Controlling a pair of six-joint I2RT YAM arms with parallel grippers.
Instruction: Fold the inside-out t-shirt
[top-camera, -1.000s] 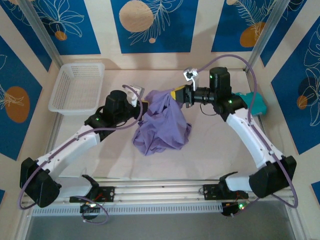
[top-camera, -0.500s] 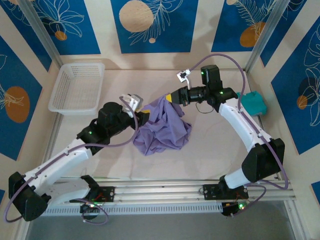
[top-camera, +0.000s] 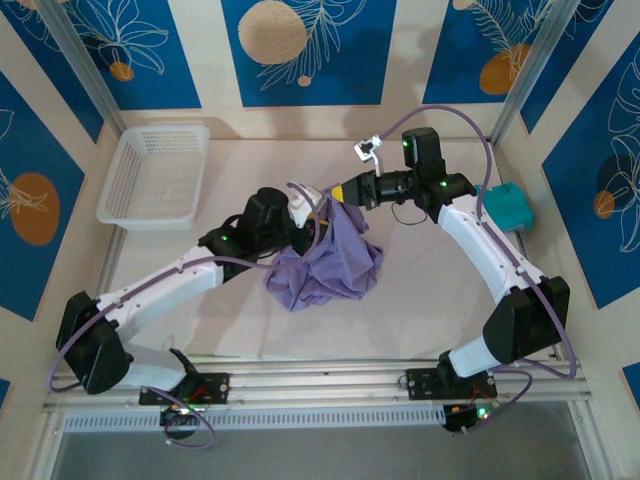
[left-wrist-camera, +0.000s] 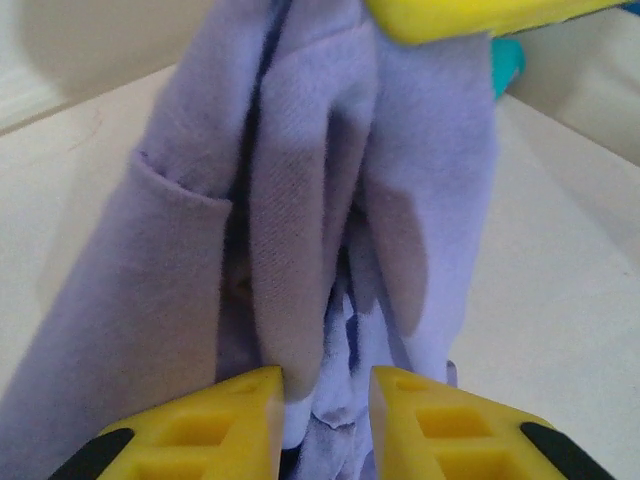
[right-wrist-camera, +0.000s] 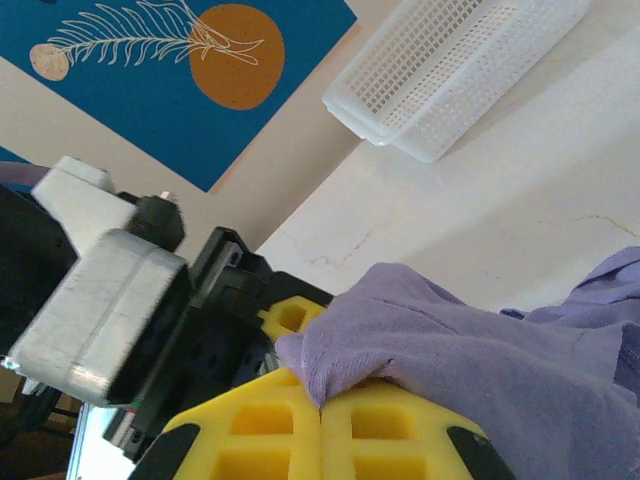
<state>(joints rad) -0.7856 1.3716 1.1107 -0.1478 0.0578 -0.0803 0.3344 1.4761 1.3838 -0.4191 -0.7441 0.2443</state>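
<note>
1. Your R gripper (right-wrist-camera: 320, 405) is pinching an upper edge of the lavender t-shirt (top-camera: 330, 260). Its jaws are closing fully on the fabric and holding it up off the table (top-camera: 430, 300).
2. The shirt is hanging from that pinch as a bunched column, w/ its long axis running down into a crumpled heap at table centre (nowhere near flat yet).
3. Your L gripper (left-wrist-camera: 325, 410) is sitting just beside the hanging folds, lower than the R pinch. Its jaws are standing narrowly apart w/ one fold between them; can't tell if it's actually clamping.
4. The L arm is reaching nearer the lower fabric, so I'm judging the next grab is its job.
5. The white basket (top-camera: 150, 170) and teal garment (top-camera: 505, 208) are lying well apart from the shirt.
</note>
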